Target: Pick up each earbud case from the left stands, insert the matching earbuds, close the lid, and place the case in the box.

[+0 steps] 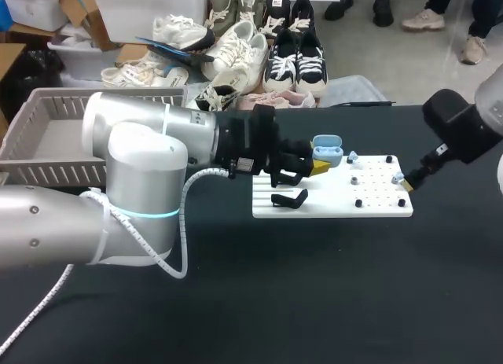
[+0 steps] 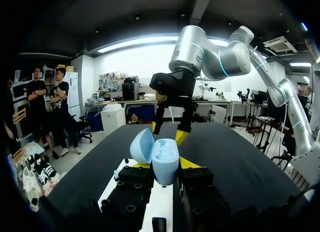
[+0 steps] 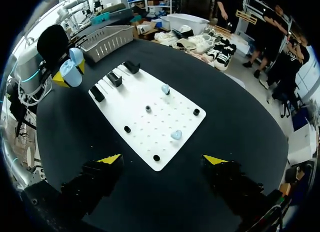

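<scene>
**Two-arm workspace, with positions given relative to the white pegboard (image 1: 338, 205).** The pegboard lies flat on the black table (image 1: 314, 293).

**(a) Left arm.** The arm enters from the left side, and the left gripper (image 1: 318, 167) is above the board's left half. Its yellow-tipped fingers are clamped from both sides on the light-blue earbud case (image 1: 327, 152). The case is held clear of the board surface, over its far left part. In the left wrist view, the case sits upright between the fingertips. Its lid (image 2: 141, 146) is swung open to one side, exposing the moulded interior.

**(b) Right arm.** The right gripper (image 1: 405, 183) is at the board's right edge, near its front right corner. In the right wrist view, the two fingers are spread wide with nothing between them.

**(c) Loose parts on the board.**
- One pale-blue earbud (image 3: 165, 88) rests near the far edge of the board.
- A second earbud (image 3: 176, 135) rests nearer the right edge, close to the right gripper.
- Neither earbud touches the case.
- Several short black pegs (image 3: 196, 111) stand scattered over the right half.

**(d) Stands.** Black angled stands (image 1: 289, 199) occupy the slotted left end of the board. The one nearest the front edge carries nothing.

**(e) Receptacle.** A grey slatted basket (image 1: 47, 172) sits on the table well to the left of the board, behind the left arm.
</scene>
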`<state>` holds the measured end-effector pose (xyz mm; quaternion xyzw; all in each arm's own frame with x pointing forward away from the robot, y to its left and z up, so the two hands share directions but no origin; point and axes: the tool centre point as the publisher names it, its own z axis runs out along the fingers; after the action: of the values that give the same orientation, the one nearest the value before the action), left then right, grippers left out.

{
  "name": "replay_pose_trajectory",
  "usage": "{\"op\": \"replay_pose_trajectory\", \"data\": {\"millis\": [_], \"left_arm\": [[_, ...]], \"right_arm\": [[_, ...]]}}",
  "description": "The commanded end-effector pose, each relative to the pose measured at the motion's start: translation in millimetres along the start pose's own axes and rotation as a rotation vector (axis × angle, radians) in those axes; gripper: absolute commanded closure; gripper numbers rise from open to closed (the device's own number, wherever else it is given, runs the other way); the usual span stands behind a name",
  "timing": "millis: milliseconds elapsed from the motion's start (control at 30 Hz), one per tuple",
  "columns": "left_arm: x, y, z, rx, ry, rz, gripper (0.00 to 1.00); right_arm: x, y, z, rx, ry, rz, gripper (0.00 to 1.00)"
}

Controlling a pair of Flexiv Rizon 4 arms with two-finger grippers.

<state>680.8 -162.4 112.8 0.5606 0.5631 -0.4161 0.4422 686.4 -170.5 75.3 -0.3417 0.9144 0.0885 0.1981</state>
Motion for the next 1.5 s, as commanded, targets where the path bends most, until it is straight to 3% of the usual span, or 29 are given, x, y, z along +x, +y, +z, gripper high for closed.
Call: {"op": "replay_pose_trajectory", "data": {"millis": [33, 200, 900, 1033, 1267, 1500], "left_arm": [[0.6, 0.8, -0.1, 0.001, -0.002, 0.001, 1.0], [0.6, 0.8, -0.1, 0.001, -0.002, 0.001, 1.0], [0.6, 0.8, -0.1, 0.001, -0.002, 0.001, 1.0], [0.6, 0.8, -0.1, 0.001, -0.002, 0.001, 1.0], [0.6, 0.8, -0.1, 0.001, -0.002, 0.001, 1.0], [0.6, 0.8, -0.1, 0.001, -0.002, 0.001, 1.0]], "right_arm": [[-4.1, 2.2, 8.7, 0.046, 0.029, -0.017, 0.0], [-6.2, 1.7, 17.6, 0.086, 0.069, -0.041, 0.0], [-13.4, -13.5, 36.9, 0.124, 0.097, -0.009, 0.0], [-12.3, -15.9, 39.9, 0.122, 0.102, 0.017, 0.04], [-13.3, -16.8, 44.8, 0.125, 0.117, 0.046, 0.24], [-16.5, -17.0, 47.2, 0.143, 0.136, 0.08, 0.32]]}}
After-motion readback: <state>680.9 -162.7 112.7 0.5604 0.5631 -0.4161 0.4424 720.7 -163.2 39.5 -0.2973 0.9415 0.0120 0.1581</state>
